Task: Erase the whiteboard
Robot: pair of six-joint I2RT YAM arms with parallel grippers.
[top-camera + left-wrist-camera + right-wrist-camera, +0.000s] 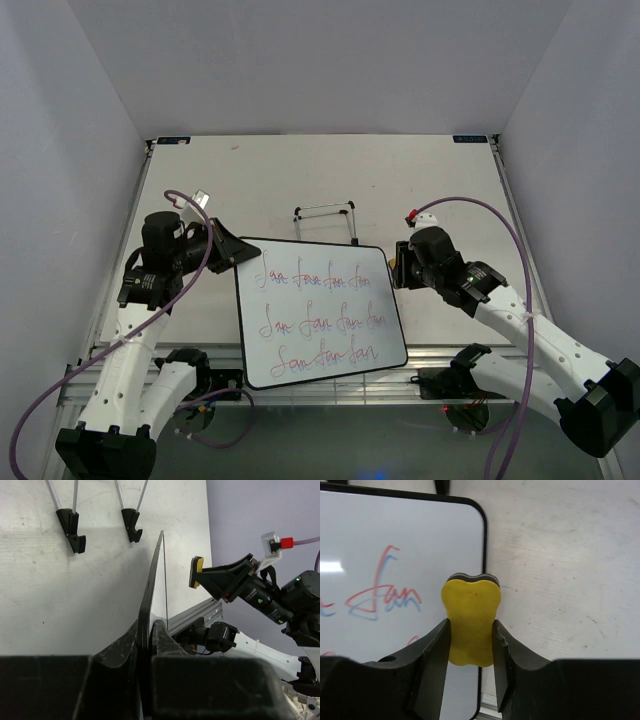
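Note:
The whiteboard (320, 312) is a white board with a black rim, covered in three rows of red and blue cursive scribble, held tilted in mid-table. My left gripper (228, 250) is shut on its upper left edge; the left wrist view shows the board edge-on (152, 587) between my fingers. My right gripper (402, 262) is shut on the yellow eraser (471, 622), just off the board's upper right corner (479, 510). The eraser also shows in the left wrist view (196, 572).
The silver rod easel stand (326, 220) stands behind the board; its feet (72, 530) show in the left wrist view. An aluminium rail (440, 365) runs along the table's near edge. Purple walls close in both sides.

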